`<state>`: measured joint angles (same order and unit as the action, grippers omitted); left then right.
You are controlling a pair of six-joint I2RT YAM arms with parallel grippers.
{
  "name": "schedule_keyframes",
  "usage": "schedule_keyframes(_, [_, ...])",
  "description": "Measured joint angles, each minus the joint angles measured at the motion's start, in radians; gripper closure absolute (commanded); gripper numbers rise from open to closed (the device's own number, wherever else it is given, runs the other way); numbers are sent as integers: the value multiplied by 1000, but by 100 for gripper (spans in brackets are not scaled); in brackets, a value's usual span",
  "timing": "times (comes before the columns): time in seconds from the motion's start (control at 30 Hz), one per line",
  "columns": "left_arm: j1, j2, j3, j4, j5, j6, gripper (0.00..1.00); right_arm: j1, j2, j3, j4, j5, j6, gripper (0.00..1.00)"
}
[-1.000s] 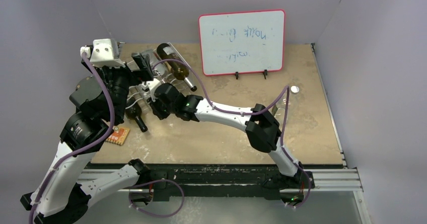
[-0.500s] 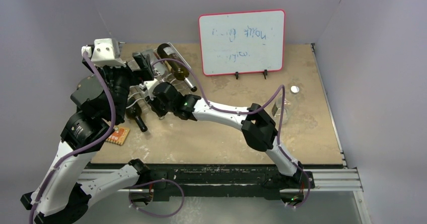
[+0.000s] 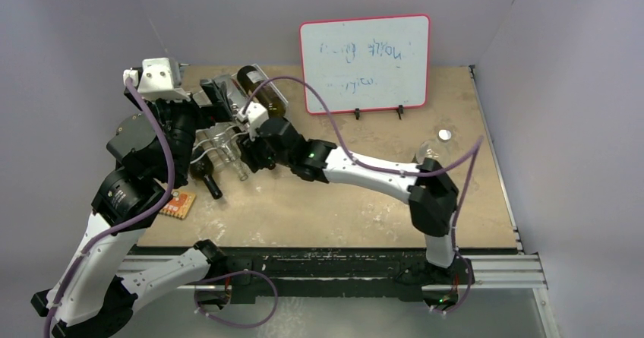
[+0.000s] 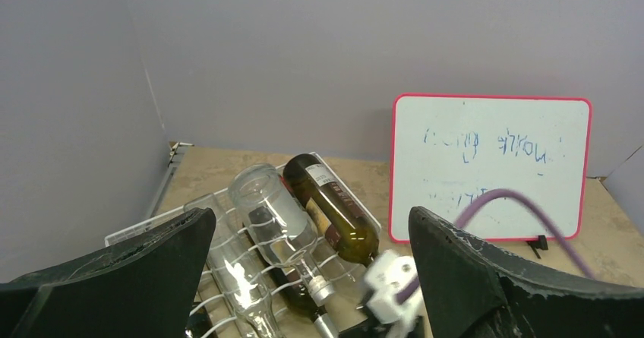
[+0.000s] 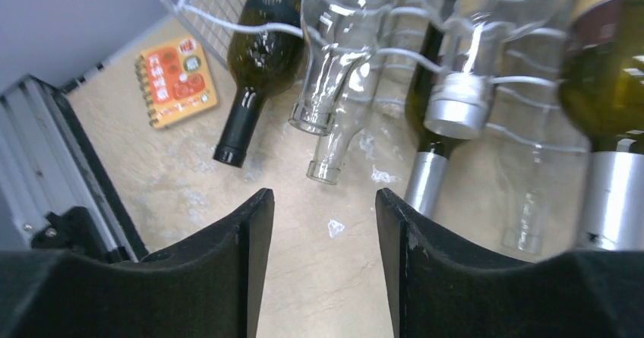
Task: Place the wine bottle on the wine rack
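Top view first: the wine rack (image 3: 215, 137) sits around 10 o'clock on the table (image 3: 342, 201), with the whiteboard (image 3: 364, 64) standing at about 12. Several bottles lie on the rack. A dark labelled bottle (image 3: 273, 104) is at its far end, and another dark bottle (image 3: 203, 172) pokes out at the near end. I honestly can't tell which one is "the" wine bottle, but neither arm is carrying one. The left gripper (image 3: 220, 99) hangs over the far side of the rack. The right gripper (image 3: 249, 158) is just off the rack's near edge, at its 5 o'clock. A little orange notebook (image 3: 176, 203) lies at 8 o'clock, and a small white disc (image 3: 445, 134) is over at 3.

Left wrist cam: the left gripper (image 4: 307, 224) has its fingers (image 4: 144, 277) spread really wide, with nothing between them. It looks about level out over the rack (image 4: 194, 307). A clear bottle (image 4: 262, 201) and the dark labelled bottle (image 4: 334, 209) lie there side by side, bases towards 12. The whiteboard (image 4: 490, 163) is at 2 o'clock.

Right wrist cam: the right gripper (image 5: 323, 197) has its fingers (image 5: 243, 262) partly apart, and only bare table shows in the gap. Along the top, bottle necks stick out of the rack (image 5: 228, 7). There's a dark green bottle with a black cap (image 5: 254, 57) at 11, clear necks (image 5: 326, 125) at 12 and a silver-capped bottle (image 5: 456, 102) at 1. The notebook (image 5: 175, 80) is at 10.
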<state>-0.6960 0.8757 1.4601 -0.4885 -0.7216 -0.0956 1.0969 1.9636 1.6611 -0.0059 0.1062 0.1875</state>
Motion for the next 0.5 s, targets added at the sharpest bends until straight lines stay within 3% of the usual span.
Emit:
schedule_keyframes(0.27, [0,-27,-45,5,16,-2,0,-67,-307,-200,-8,198,60,36])
schedule_keyframes(0.5, [0,-85,-188,39,57,-42,0,-285,-550,-319,-144,438,141,30])
